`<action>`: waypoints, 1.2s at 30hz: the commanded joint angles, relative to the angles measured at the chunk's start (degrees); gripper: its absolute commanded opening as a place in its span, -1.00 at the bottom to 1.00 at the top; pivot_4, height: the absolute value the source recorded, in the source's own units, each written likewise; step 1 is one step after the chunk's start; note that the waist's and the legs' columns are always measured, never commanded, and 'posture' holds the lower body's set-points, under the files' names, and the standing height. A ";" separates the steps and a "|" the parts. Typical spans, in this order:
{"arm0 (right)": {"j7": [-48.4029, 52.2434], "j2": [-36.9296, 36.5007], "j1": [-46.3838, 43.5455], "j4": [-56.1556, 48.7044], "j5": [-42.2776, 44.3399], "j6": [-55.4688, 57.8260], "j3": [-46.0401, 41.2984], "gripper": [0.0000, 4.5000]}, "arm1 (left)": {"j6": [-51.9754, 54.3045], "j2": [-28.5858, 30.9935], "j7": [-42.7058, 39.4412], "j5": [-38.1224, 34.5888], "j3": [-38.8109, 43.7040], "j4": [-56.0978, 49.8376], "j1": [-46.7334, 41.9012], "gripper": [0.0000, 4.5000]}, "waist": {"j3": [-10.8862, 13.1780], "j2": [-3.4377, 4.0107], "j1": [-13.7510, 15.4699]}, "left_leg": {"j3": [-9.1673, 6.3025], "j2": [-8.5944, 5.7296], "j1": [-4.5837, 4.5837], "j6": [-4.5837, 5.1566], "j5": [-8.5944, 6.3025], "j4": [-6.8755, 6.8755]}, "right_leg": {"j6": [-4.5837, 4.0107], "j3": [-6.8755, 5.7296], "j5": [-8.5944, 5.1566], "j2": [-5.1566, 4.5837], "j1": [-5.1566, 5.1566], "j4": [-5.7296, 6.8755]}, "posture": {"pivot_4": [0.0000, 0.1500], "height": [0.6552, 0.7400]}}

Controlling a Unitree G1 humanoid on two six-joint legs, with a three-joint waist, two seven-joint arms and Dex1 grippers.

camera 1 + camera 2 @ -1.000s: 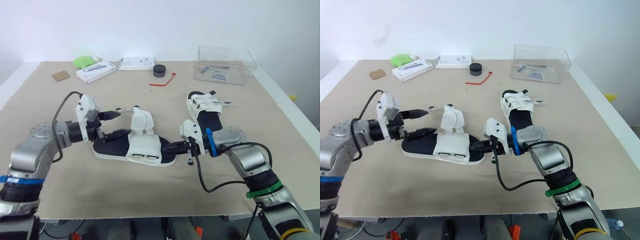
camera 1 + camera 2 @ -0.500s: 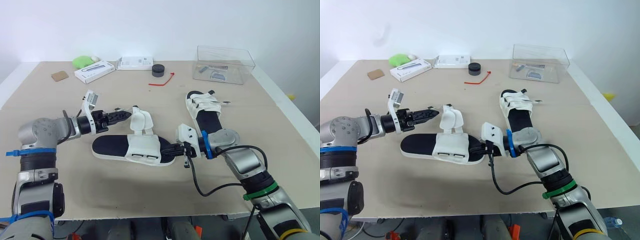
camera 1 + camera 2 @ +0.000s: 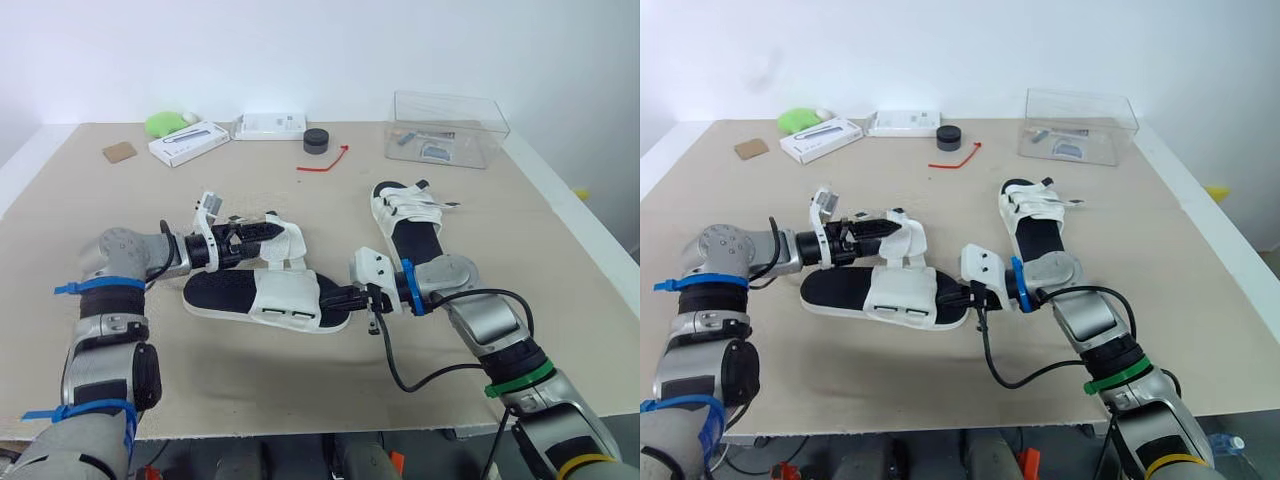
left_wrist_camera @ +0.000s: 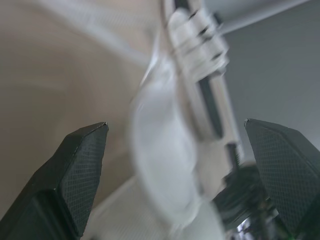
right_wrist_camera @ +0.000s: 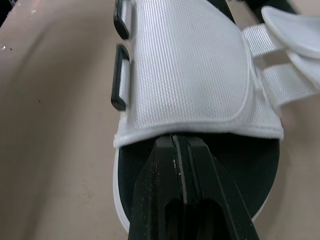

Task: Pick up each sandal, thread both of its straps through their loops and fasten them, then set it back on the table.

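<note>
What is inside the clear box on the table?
Inside the clear box lie a small dark item and a pale item. Its glaring walls hide what they are.

A beige desk (image 3: 250,380) carries a clear box (image 3: 447,129) near its far edge. In a row leftward from the box lie a red cord (image 3: 325,162), black puck (image 3: 316,140), white packet (image 3: 268,126), flat white box (image 3: 189,143), green lump (image 3: 165,124) and brown square (image 3: 120,151). Nearer than the box lies a strapped sandal (image 3: 408,225), and nearer-left an unfastened sandal (image 3: 265,297).
</note>
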 commanded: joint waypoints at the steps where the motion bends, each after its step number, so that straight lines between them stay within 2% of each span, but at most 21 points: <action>1: 0.52 -0.41 -0.47 -0.95 -0.12 -1.61 -0.69 -0.98 | -1.40 -0.19 -0.08 0.04 2.28 2.50 -2.44 1.00 | 0.00 0.00 -0.01 | 0.00 0.00 0.00 0.00 0.00 0.00 | 0.00 0.01 0.00 0.00 0.00 0.00 | 1.00 0.67; 12: 0.93 -0.75 0.01 -0.68 -1.11 -4.08 -0.54 -0.98 | -3.72 0.32 -2.41 2.04 3.58 15.06 -7.92 1.00 | 0.00 0.00 -0.04 | 0.03 -0.04 0.00 0.00 0.00 0.01 | 0.04 0.04 0.02 -0.02 0.00 0.00 | 1.00 0.67; 18: 0.98 -0.77 0.47 -1.05 -1.42 -4.45 -0.50 -1.00 | -4.77 -0.52 -4.40 4.80 1.38 17.18 -9.00 -0.14 | 0.00 0.00 -0.05 | 0.03 -0.03 0.00 0.00 0.00 0.00 | 0.03 0.05 0.01 -0.01 0.00 0.00 | 1.00 0.67; 22: 1.07 -0.68 0.47 -0.98 -1.67 -4.62 -0.54 -1.00 | -4.86 -0.67 -5.26 5.69 1.24 17.54 -9.58 -0.99 | 0.00 0.00 -0.05 | 0.03 -0.04 0.00 0.00 0.00 0.01 | 0.03 0.05 0.01 -0.01 0.00 0.00 | 1.00 0.67; 27: 1.28 -0.69 0.49 -0.92 -1.87 -4.90 -0.44 -1.00 | -6.70 -0.17 -6.99 7.56 -0.98 13.89 -9.05 -0.99 | 0.00 -0.01 -0.05 | 0.03 -0.03 0.00 0.00 0.00 0.00 | 0.03 0.05 0.01 -0.01 0.00 0.00 | 1.00 0.67; 36: 1.62 -0.75 0.32 -0.66 -2.32 -4.89 -0.22 -1.00 | -14.45 4.27 -14.45 11.60 -12.97 -13.40 3.72 -0.99 | 0.00 -0.01 -0.39 | 0.06 0.05 -0.01 -0.04 -0.02 -0.04 | 0.02 0.14 0.00 -0.01 -0.05 0.01 | 1.00 0.67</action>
